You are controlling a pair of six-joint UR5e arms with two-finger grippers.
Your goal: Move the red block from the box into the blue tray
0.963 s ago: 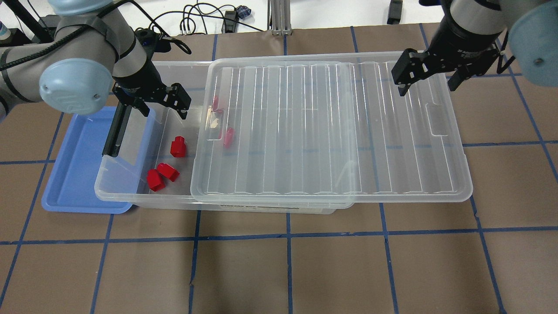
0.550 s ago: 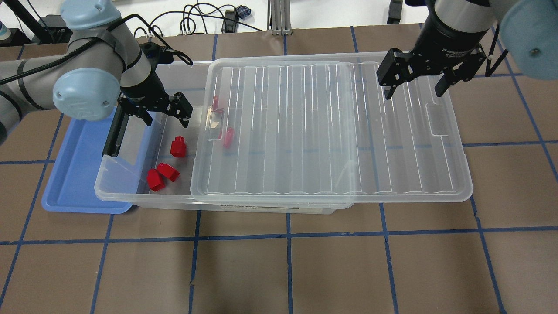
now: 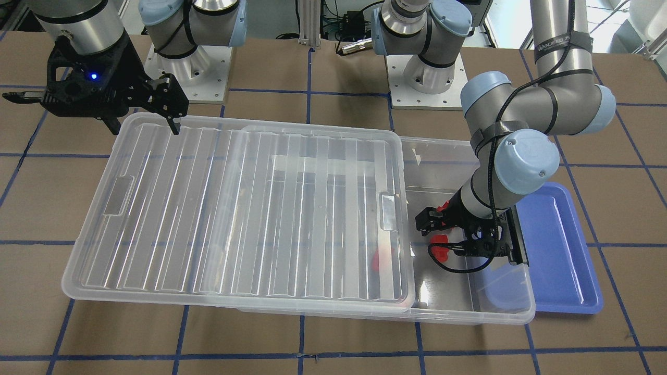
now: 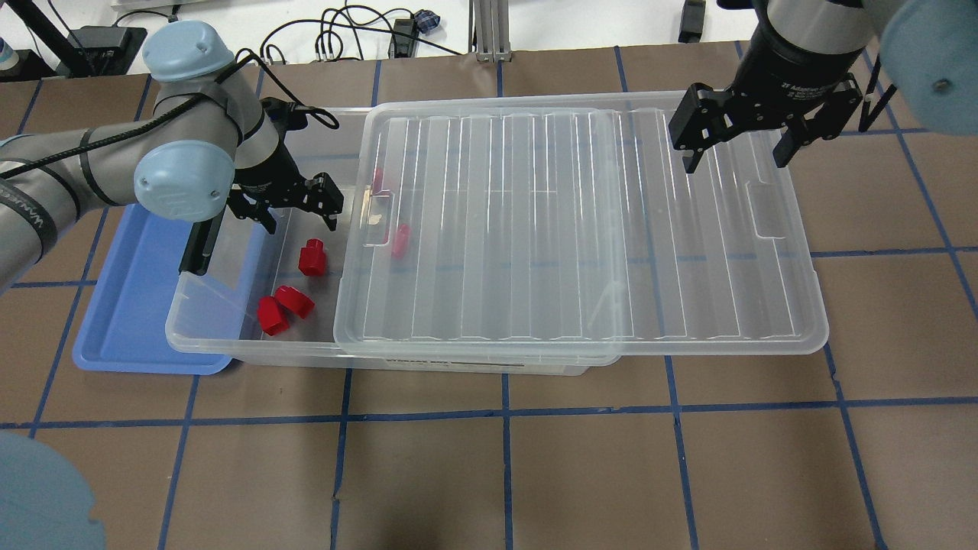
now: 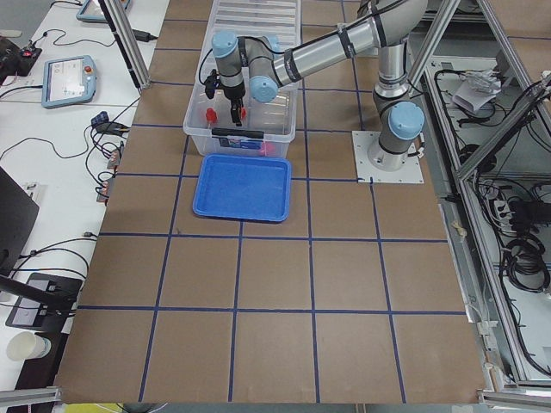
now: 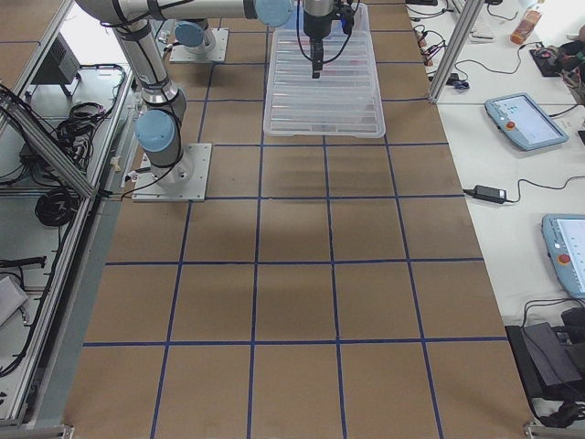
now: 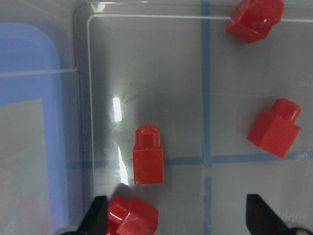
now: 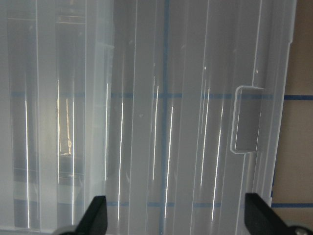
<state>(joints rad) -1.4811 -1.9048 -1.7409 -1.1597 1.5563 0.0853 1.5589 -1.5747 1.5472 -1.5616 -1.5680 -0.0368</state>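
The box [image 4: 252,350] is a clear bin whose ribbed lid [image 4: 581,221] is slid to the right, so its left end is uncovered. Several red blocks lie in that end: one [image 4: 312,257] stands alone and two [image 4: 283,307] touch near the front wall. Two more show faintly under the lid [image 4: 400,239]. My left gripper [image 4: 299,221] is open and empty over the uncovered end, just behind the lone block. In the left wrist view that block [image 7: 148,156] lies ahead of the open gripper [image 7: 180,218]. The blue tray [image 4: 130,305] sits left of the box. My right gripper [image 4: 735,162] is open above the lid.
The box's left end overlaps the blue tray's right rim. A black latch bar [image 4: 200,243] leans on the box's left wall beside my left gripper. The lid overhangs the box on the right. Brown table with blue tape lines [image 4: 504,473] lies in front.
My left gripper has moved a little right and toward the front, over the box's uncovered end, closer to the lone red block. My right gripper has shifted slightly above the lid. Both stay open.
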